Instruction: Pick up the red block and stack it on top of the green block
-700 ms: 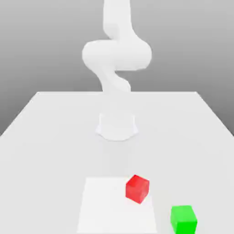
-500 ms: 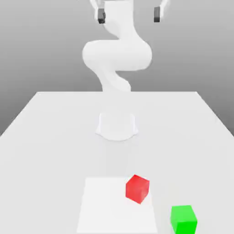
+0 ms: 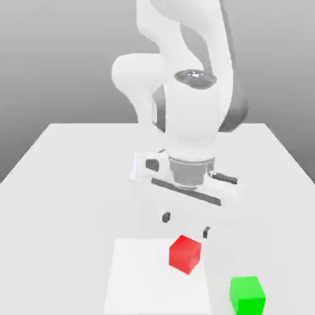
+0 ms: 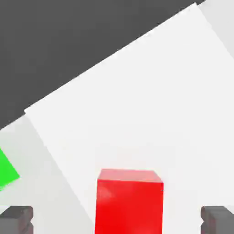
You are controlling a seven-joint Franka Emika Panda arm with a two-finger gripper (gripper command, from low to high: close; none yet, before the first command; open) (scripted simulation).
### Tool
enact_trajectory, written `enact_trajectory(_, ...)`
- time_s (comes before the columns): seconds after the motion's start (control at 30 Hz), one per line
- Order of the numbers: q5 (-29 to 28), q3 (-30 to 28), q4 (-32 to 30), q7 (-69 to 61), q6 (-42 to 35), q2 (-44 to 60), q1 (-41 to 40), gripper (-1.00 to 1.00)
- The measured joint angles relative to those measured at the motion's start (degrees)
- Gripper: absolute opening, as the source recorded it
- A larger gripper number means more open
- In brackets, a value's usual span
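A white robot arm's two-finger gripper (image 3: 185, 225) hovers just above the small matte bright-red cube (image 3: 185, 253), its dark fingertips (image 3: 166, 217) spread wide and holding nothing. The red block sits untouched on a paler square patch (image 3: 138, 277) of the white table (image 3: 67, 172), with the small matte bright-green cube (image 3: 247, 295) resting near it toward the exterior view's right, the two apart. In the hand view the red block (image 4: 129, 201) lies centred between the open fingertips (image 4: 17, 218). By this evidence the approach is under way; descent, grasp, lift and stacking all remain to be done.
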Motion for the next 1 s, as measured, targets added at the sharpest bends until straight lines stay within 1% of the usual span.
enact_trajectory(0.1, -4.04, -2.05, 0.57, 3.30, 3.87, 4.79, 0.93, 0.00)
enact_trajectory(0.2, -8.09, -6.21, 1.26, 6.29, 7.81, 9.63, 4.13, 0.00)
enact_trajectory(0.23, -9.00, -7.74, 1.45, 6.91, 9.12, 11.21, 5.43, -1.00)
enact_trajectory(0.47, -9.43, -8.15, 1.51, 7.26, 9.53, 11.58, 5.76, -1.00)
enact_trajectory(0.63, -2.87, -4.06, 0.50, 2.52, 3.89, 4.60, 3.23, -1.00)
enact_trajectory(0.77, 1.56, -3.11, -0.10, -1.35, -1.22, -1.03, 3.77, -1.00)
enact_trajectory(0.87, 1.94, -1.49, 4.63, -7.93, -4.89, 0.08, 5.25, -1.00)
enact_trajectory(1.0, 0.24, 0.22, 12.71, -17.12, -9.71, 3.52, 7.08, -1.00)
